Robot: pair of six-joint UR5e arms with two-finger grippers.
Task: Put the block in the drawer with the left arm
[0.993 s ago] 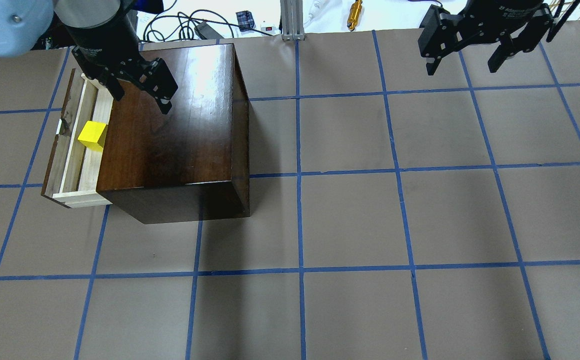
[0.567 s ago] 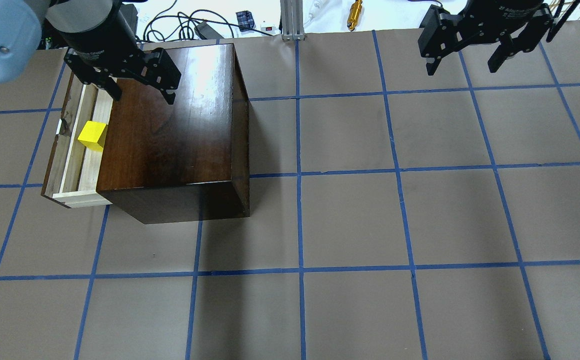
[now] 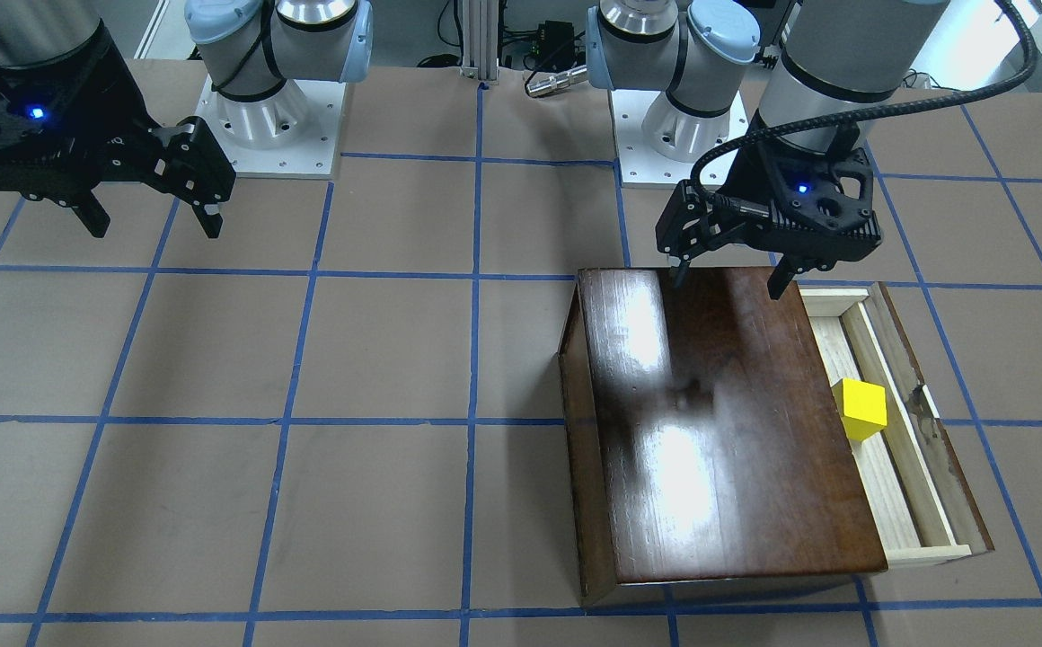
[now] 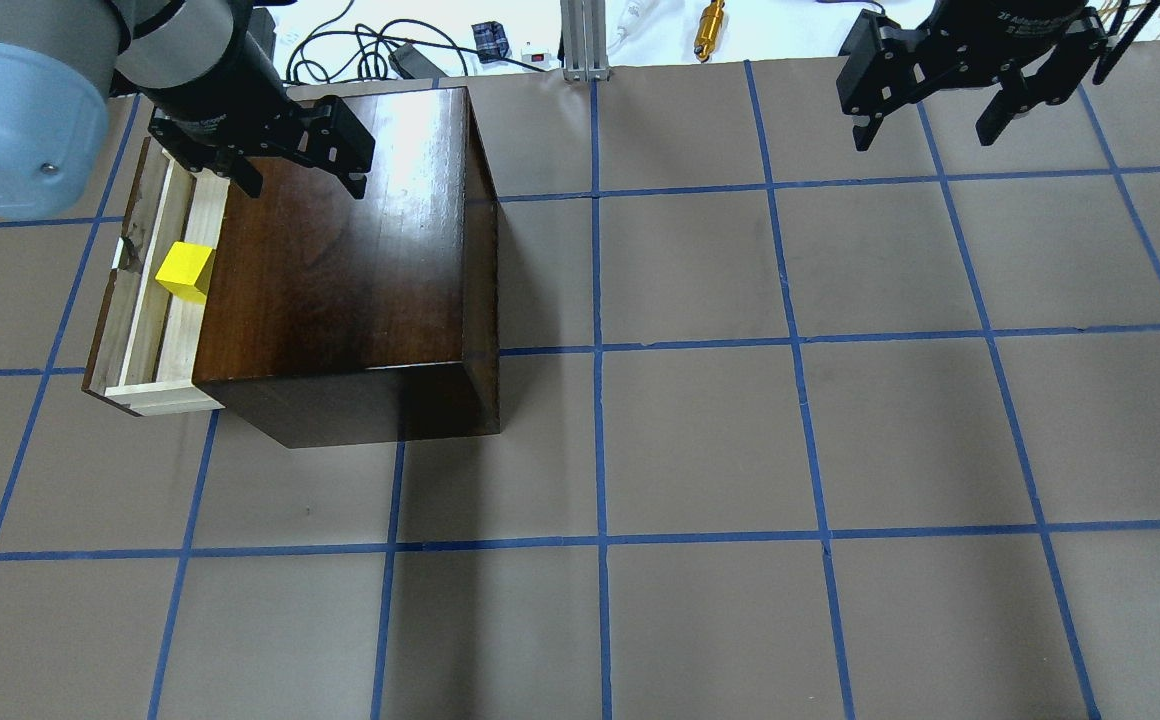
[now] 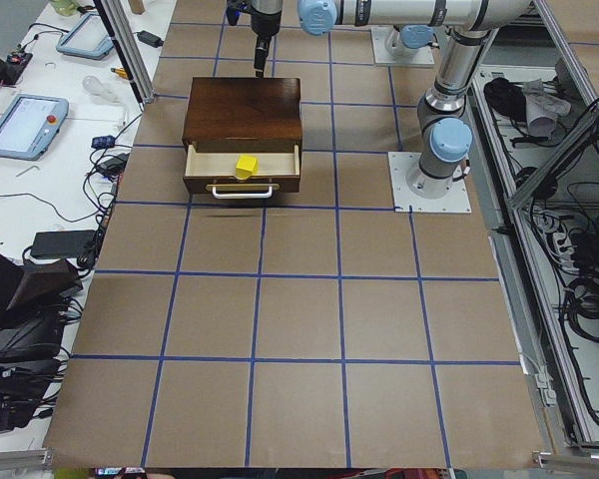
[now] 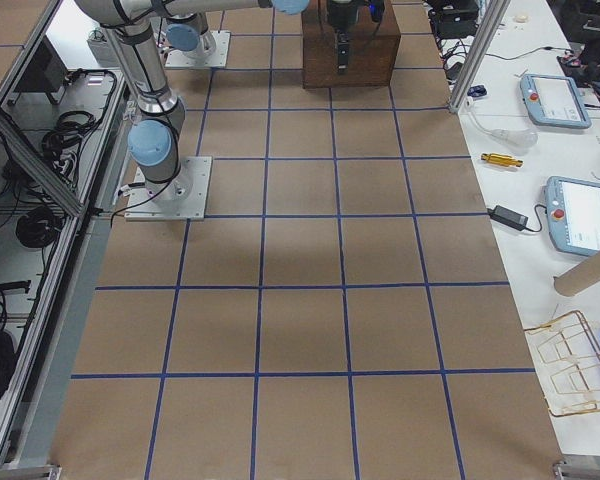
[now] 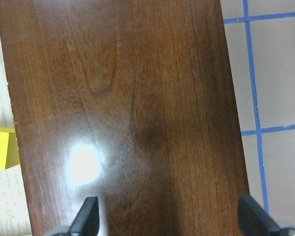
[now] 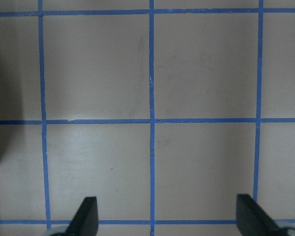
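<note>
Looked down on a table (image 4: 700, 440) papered in brown and gridded with blue tape. Saw black cables (image 4: 360, 50) on a white bench beyond its twelve o'clock edge. Found the dark glossy box (image 4: 340, 280) at ten o'clock on the table, with its drawer (image 4: 155, 345) pulled out toward nine o'clock. Spotted the yellow block (image 4: 185, 270) resting inside the drawer, about midway along and close to the box. Saw wide brown paper running from the box toward three and six o'clock. Caught the left gripper (image 4: 304, 190) hanging over the box's twelve o'clock edge, pointed down, jaws spread wide and holding nothing. Spotted the right gripper (image 4: 924, 141) at one o'clock above the paper, likewise spread wide and holding nothing.
</note>
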